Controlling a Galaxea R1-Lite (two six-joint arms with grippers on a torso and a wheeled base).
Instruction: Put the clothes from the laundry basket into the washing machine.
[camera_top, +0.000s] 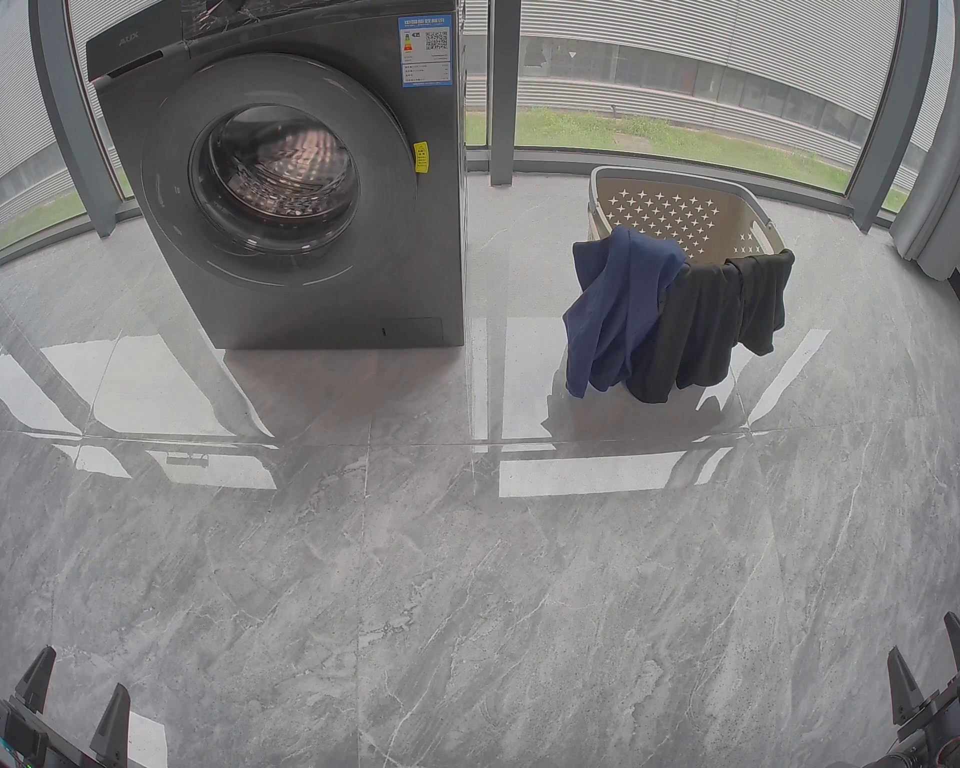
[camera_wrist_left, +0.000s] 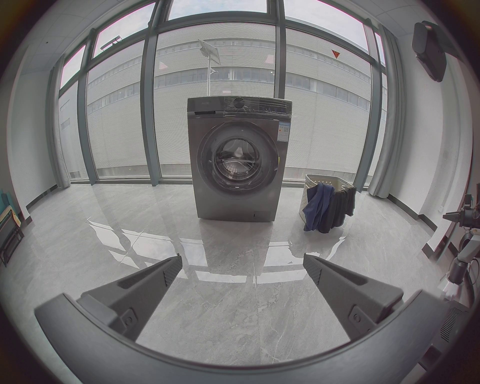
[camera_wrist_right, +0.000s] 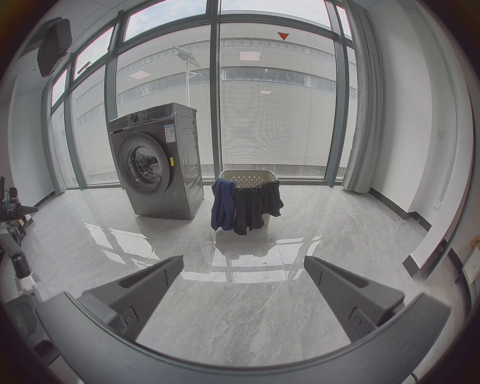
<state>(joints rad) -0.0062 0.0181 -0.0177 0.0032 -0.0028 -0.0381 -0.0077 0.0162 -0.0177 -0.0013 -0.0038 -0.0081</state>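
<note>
Head view puts the washing machine (camera_top: 290, 190) at the far left of the floor, and the laundry basket (camera_top: 680, 177) stands just to its right with a strip of bare tile between them. Two clothes hang over the basket's near rim and down its outside: a blue garment (camera_top: 615, 310) on the side nearer the machine, and a black garment (camera_top: 710, 320) touching it on the far side. Your left gripper (camera_top: 82, 672) and right gripper (camera_top: 922, 635) both sit well back from the machine, each with its fingers spread apart and nothing between them. Nothing has gone into the drum yet. The machine's round door (camera_top: 275, 178) looks shut to me, though the glass makes that hard to confirm, so arriving with cloth in hand could leave you blocked. Because the two garments overlap, a pinch on the blue one may drag the black one off onto the floor. A sideways pull could also tip the light basket towards the machine.
</note>
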